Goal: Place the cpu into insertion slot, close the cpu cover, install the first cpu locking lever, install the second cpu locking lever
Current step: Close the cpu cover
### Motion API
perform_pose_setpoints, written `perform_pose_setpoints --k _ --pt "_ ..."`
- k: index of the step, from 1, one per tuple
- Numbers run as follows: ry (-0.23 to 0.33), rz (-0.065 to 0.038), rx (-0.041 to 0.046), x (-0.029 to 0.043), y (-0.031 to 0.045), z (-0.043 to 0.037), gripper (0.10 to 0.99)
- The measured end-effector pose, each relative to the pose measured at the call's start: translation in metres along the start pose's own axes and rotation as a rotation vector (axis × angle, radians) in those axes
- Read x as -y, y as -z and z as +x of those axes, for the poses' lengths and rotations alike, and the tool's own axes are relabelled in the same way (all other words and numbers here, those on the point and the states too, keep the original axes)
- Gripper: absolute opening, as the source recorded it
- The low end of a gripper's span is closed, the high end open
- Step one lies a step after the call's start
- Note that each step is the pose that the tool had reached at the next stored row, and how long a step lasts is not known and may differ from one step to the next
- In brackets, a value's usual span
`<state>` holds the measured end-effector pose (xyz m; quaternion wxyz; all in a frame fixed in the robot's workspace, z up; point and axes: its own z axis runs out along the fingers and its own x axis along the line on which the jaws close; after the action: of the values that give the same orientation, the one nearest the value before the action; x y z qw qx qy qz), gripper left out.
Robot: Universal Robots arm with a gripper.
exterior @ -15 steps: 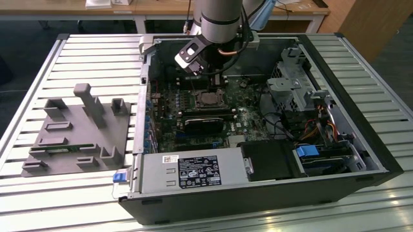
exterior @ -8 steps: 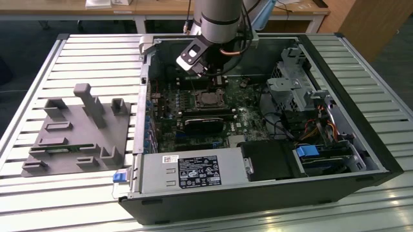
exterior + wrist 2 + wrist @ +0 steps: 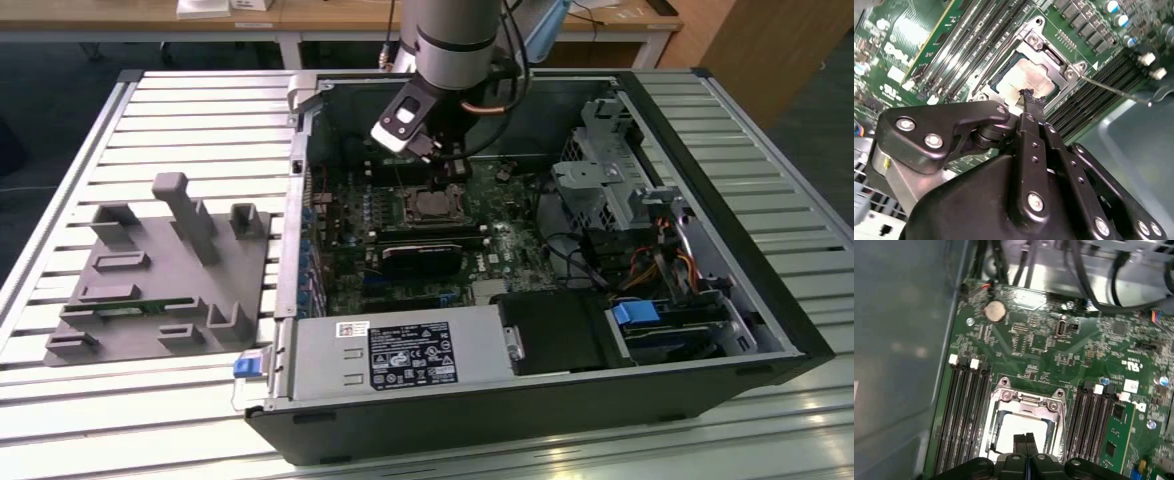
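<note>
Tool (image 3: 1030,98) closed above cpu (image 3: 1023,78) — second wrist view shows lever (image 3: 1114,90) sticking out.

Print on the power supply label (image 3: 407,357) is unreadable.

The cpu (image 3: 1026,80) sits in the insertion slot (image 3: 408,207), cpu cover (image 3: 1055,59) down.

Silver-grey cylindrical arm (image 3: 454,35), black end effector (image 3: 1030,100) with silver screws (image 3: 1035,201)
</note>
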<state>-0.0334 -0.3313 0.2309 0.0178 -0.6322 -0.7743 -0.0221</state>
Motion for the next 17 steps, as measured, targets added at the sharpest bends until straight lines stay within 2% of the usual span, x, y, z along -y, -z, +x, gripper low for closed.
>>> perform_pose_setpoints --k 17 --pt "0.306 0.018 0.0018 0.0 0.0 0.0 0.106"
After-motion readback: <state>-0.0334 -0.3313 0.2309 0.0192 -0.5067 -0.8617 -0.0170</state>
